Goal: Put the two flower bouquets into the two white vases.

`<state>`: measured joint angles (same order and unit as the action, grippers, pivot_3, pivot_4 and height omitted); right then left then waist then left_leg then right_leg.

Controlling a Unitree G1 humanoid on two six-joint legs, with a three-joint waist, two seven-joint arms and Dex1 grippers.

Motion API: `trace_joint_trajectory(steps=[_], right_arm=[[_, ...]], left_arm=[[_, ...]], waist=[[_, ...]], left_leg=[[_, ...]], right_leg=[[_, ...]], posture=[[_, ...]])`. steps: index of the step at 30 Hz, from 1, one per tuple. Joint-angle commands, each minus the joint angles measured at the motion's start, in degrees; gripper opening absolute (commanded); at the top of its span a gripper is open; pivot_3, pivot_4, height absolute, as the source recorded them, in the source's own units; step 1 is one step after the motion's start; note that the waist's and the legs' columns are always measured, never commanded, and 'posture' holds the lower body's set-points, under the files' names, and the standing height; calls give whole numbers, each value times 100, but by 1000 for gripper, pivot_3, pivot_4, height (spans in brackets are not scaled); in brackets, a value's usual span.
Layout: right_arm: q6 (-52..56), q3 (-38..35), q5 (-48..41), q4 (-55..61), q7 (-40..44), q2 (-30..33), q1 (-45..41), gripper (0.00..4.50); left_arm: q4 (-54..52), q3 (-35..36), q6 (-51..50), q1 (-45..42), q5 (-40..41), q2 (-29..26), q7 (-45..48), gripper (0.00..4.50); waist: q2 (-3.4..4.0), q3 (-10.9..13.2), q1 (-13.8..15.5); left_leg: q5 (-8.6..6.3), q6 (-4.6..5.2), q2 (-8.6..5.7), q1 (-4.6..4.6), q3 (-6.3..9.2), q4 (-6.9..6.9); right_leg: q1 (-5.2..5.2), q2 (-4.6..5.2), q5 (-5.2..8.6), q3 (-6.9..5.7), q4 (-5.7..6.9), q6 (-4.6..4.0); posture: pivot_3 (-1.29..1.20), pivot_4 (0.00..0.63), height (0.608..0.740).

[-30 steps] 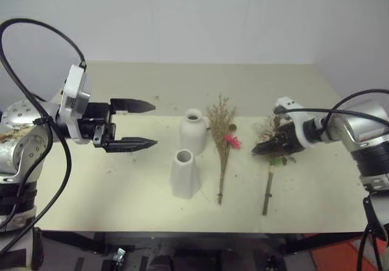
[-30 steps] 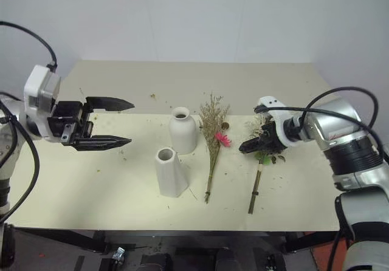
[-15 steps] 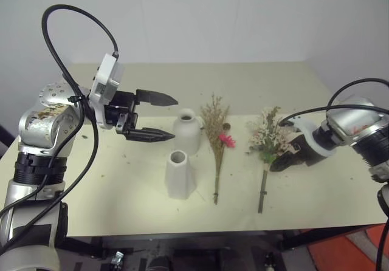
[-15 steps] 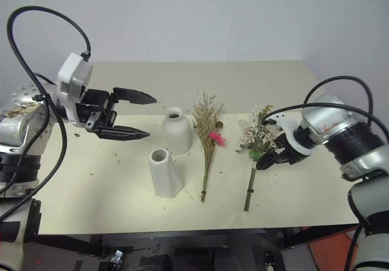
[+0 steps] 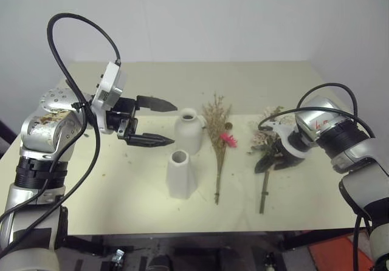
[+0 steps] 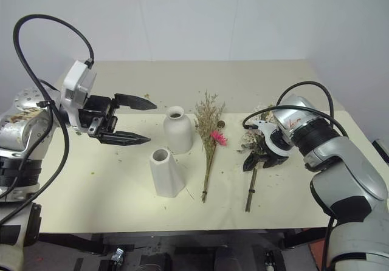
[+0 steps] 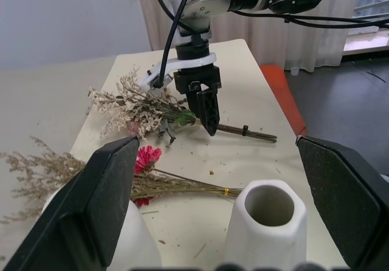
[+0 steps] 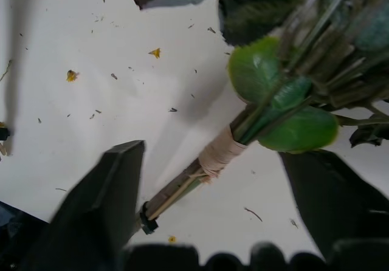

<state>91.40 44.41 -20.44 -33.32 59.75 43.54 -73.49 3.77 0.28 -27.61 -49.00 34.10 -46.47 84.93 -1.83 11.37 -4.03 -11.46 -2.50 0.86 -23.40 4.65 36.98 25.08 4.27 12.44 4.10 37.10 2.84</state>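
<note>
Since a second ago the right gripper (image 6: 255, 160) has swung down from over the blooms to the stem of the fuller bouquet (image 6: 253, 144), and it now points steeply at the table with a finger on each side of the stalk, near the tan binding (image 8: 220, 152). Its jaws are apart and not yet pressing the stem; nothing is lifted.

That bouquet lies flat on the table (image 6: 91, 192), heads away from me, beside the slim grassy spray with the pink flower (image 6: 208, 138). Both white vases stand empty to the left of it: the bottle-shaped vase (image 6: 177, 129) behind, the faceted cone vase (image 6: 166, 172) in front.

The left gripper (image 5: 157, 122) hovers wide open and level beside the bottle-shaped vase, holding nothing.

The risk, as I see it: the fingertips sit very low, so closing could scrape the tabletop or pinch only a few brittle stalks, letting the bunch twist or shed. A grip this close to the leaves may also leave a long tail swinging near the other spray.
</note>
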Motion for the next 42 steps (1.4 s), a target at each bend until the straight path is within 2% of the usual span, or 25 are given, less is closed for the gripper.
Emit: trace_joint_trajectory(steps=[1, 7, 9, 10, 15, 18, 22, 24, 28, 35, 42], right_arm=[[23, -213, 63, -92, -169, -19, -36, 2723], [97, -574, 81, -278, -575, -168, 24, 821], [109, -733, 86, -349, -745, -205, 62, 283], [110, -848, 98, -411, -848, -211, 80, 211], [110, -1454, 185, -545, -1372, -212, -6, 210], [-76, -2106, 388, -469, -1842, -160, -65, 210], [-1055, -3244, 572, -137, -2480, -16, 103, 210], [-2033, -3827, 664, 246, -2850, 32, 349, 210], [-3784, -4900, 551, 971, -3408, -401, 705, 210], [-5180, -5671, -157, 1414, -3068, -1455, 662, 210], [-5770, -5293, -619, 1978, -2172, -2304, 644, 210]], left_arm=[[-205, 241, 0, -6, 95, -116, -27, 4500], [-283, 281, -17, 70, 97, -131, -30, 4500], [-265, 288, -11, 58, 92, -143, -21, 4500], [-258, 294, -8, 56, 89, -154, -14, 4500], [-168, 382, 48, 123, 82, -268, 62, 4500], [-82, 484, 80, 177, 65, -351, 61, 4500], [47, 595, 83, 202, 29, -463, 24, 4500], [82, 650, 55, 268, -21, -542, -60, 4500], [171, 689, 105, 447, -382, -686, -546, 4500], [-2, 647, -206, 546, -866, -772, -1474, 4500], [-613, 1106, -808, 1069, -547, -904, -1952, 4500]], waist=[[0, 0, 1], [0, 0, -15], [0, 0, -12], [0, 0, -9], [0, 0, -3], [0, 0, -13], [0, 0, -4], [0, 0, -1], [1, 1, -25], [1, 1, -69], [4, 2, -112]], left_leg=[[0, 0, 0, 0, 0, 0], [0, 0, 1, 2, 0, 0], [0, 0, 1, 2, 0, 0], [0, 0, 1, 2, 0, 0], [0, 0, 0, -1, 0, 0], [0, 0, 0, 1, -1, -1], [0, 0, 1, -2, -1, -2], [0, 0, 0, -2, -2, -3], [0, 0, 1, -1, -4, -8], [1, 1, 4, 8, -4, -8], [1, 1, 3, 2, -1, -12]], right_leg=[[0, 1, 0, 0, 0, 0], [0, -2, 0, 0, 1, 0], [0, -2, 0, 0, 0, 0], [0, -1, -1, 0, 0, -1], [0, 0, -2, 0, -1, -2], [0, 0, -2, 1, 0, -3], [2, -1, -2, 1, -2, -2], [2, 0, -1, 1, -3, -1], [1, 0, 0, 3, -6, 1], [-2, -5, -5, 6, 1, -4], [2, -2, -6, 4, 3, -5]], posture=[[0, 150, 740], [0, 150, 740], [0, 150, 740], [0, 150, 740], [0, 150, 740], [0, 150, 740], [0, 150, 740], [0, 150, 740], [0, 150, 740], [0, 150, 740], [0, 150, 740]])
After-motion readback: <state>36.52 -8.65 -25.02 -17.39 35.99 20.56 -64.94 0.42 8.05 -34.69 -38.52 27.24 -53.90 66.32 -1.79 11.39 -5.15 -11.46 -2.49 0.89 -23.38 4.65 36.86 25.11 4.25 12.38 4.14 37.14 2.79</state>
